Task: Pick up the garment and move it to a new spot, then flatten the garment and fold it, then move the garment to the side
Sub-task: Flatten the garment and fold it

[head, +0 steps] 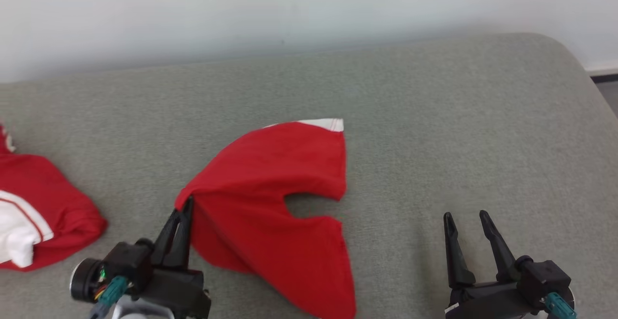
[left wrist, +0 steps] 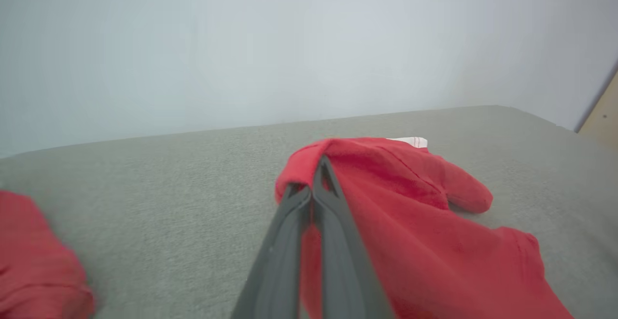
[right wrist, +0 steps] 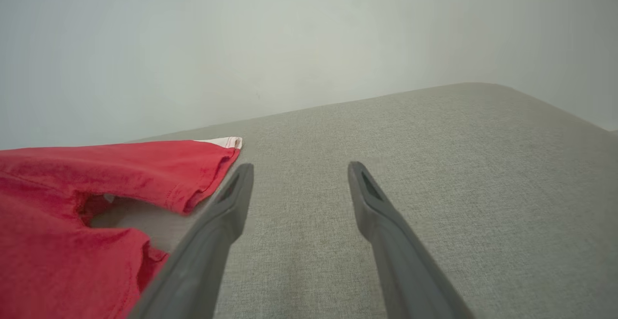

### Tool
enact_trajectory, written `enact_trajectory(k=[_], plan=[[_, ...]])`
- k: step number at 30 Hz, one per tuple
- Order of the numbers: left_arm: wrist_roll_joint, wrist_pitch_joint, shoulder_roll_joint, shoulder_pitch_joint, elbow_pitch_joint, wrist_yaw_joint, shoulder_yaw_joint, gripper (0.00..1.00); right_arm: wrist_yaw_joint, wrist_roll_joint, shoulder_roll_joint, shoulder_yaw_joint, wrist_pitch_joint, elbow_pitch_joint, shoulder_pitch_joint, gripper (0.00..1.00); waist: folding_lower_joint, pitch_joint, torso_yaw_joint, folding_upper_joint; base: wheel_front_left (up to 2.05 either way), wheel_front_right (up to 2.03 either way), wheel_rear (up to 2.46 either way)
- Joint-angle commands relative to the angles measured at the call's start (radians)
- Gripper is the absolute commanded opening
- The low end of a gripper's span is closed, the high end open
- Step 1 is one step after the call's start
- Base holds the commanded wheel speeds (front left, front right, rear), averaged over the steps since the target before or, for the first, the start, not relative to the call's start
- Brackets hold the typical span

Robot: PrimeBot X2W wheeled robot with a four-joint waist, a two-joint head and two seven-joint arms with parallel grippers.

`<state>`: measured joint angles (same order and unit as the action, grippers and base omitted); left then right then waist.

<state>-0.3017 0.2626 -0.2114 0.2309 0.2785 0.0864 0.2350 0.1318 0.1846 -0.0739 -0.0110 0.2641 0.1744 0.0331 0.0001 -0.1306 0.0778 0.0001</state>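
A plain pale wall (head: 289, 5) spans the top. A grey fabric-covered bench (head: 434, 116) fills the rest, its corner rounded at upper right, beside white skirting (head: 601, 66) and dark floor (head: 609, 90).

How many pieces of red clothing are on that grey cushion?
2. One red garment is in the middle, pinched by the left gripper; a red-and-white garment sits bunched at the far left, partly out of frame.

Right of the red garment (head: 270, 188) the grey cushion (head: 434, 116) lies bare, so the right gripper (head: 466, 217) has open passage ahead. Between the 2 garments runs a bare lane, bounded left by the red-and-white garment (head: 38, 213); the left gripper (head: 186, 205), clamped on red cloth, blocks its near end. The wall (head: 289, 5) closes the far side
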Motion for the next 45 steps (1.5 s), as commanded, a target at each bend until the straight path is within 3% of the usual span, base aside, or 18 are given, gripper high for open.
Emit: enact_trajectory(k=[1,8,17,23,24,25,26,27,37,45], plan=[[0.001,0.003,-0.001,-0.021,-0.012,-0.005,-0.003,0.0,-0.002,0.001,-0.002,0.001,0.0,0.002,-0.012,1.0,-0.0001,0.026,-0.032,-0.0001,0.0,0.0,0.0],[0.014,0.003,0.02,-0.067,-0.006,0.007,0.038,0.0,-0.002,0.006,-0.004,0.023,0.0,0.018,-0.004,1.0,-0.0001,0.032,-0.021,-0.0001,0.0,0.0,0.0],[0.021,0.003,0.09,0.009,0.155,0.037,0.191,0.0,-0.002,0.008,-0.011,0.015,0.0,0.028,0.007,1.0,-0.0001,0.01,0.056,-0.0001,0.0,0.0,0.0],[-0.002,0.003,0.12,0.058,0.251,0.044,0.257,0.0,-0.002,0.008,-0.008,0.005,0.0,0.028,0.001,1.0,-0.0001,0.001,0.072,-0.0001,0.0,0.0,0.0],[-0.006,0.003,0.124,0.066,0.26,0.043,0.262,0.11,-0.002,0.008,-0.008,0.003,0.0,0.027,0.0,1.0,-0.0001,0.0,0.072,-0.0001,0.0,0.0,0.0],[-0.007,0.003,0.128,0.069,0.268,0.043,0.269,0.7,-0.002,0.008,-0.007,-0.001,0.0,0.027,-0.001,1.0,-0.0001,0.0,0.069,-0.0001,0.0,0.0,0.0],[-0.01,0.003,0.132,0.069,0.273,0.043,0.276,0.95,-0.002,0.007,-0.006,-0.004,0.0,0.027,-0.003,1.0,-0.0001,0.001,0.065,-0.0001,0.0,0.0,0.0],[-0.012,0.003,0.134,0.071,0.278,0.044,0.284,1.0,-0.002,0.006,-0.005,-0.006,0.0,0.027,-0.005,1.0,-0.0001,0.002,0.06,-0.0001,0.0,0.0,0.0],[0.009,0.003,0.113,0.044,0.06,0.044,0.274,1.0,-0.002,0.01,0.002,-0.011,0.0,0.03,-0.017,1.0,-0.0001,0.024,-0.02,-0.0001,0.0,0.0,0.0],[0.026,0.003,0.059,-0.003,-0.11,0.003,0.162,1.0,-0.002,0.013,0.003,0.003,0.0,0.04,-0.017,1.0,-0.0001,0.032,-0.046,-0.0001,0.0,0.0,0.0]])
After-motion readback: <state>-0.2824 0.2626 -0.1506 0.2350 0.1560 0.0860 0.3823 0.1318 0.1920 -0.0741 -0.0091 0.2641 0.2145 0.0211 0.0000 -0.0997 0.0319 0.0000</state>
